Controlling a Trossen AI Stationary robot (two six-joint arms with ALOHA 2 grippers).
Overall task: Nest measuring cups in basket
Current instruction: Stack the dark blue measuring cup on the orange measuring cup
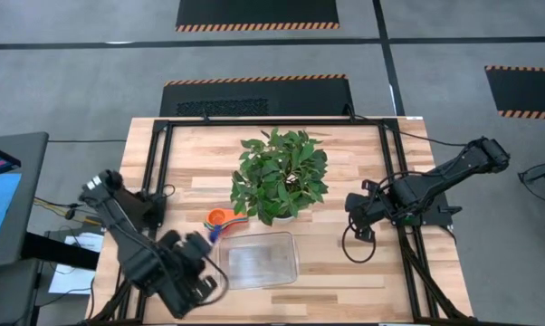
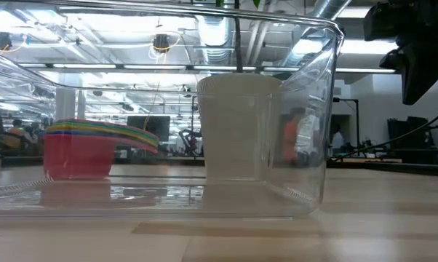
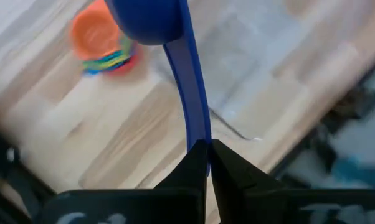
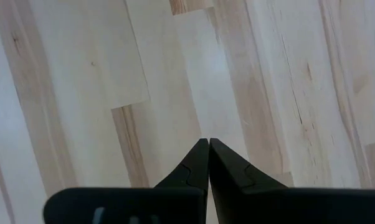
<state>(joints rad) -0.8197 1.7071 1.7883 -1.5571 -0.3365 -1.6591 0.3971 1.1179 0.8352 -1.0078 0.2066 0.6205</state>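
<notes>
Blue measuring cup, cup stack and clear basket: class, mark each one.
Blue measuring cup [image 3: 190, 93]: left wrist view, on its handle.
Cup stack [image 1: 222, 218]: high view, orange top cup.
Clear basket [image 1: 291, 237]: high view, corner rim.

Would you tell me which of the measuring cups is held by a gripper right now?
The dark blue cup: the left gripper pinches its handle, while the others sit stacked beside the basket, orange cup on top.

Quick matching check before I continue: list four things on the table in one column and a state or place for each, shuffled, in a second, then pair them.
1. left gripper
2. right gripper
3. basket
4. stacked cups

a. on the wood beside the plant, outside the basket
b. shut, holding nothing, over bare table
c. holds no cups
d. shut on the blue cup handle

Pairs: 1-d, 2-b, 3-c, 4-a
</notes>
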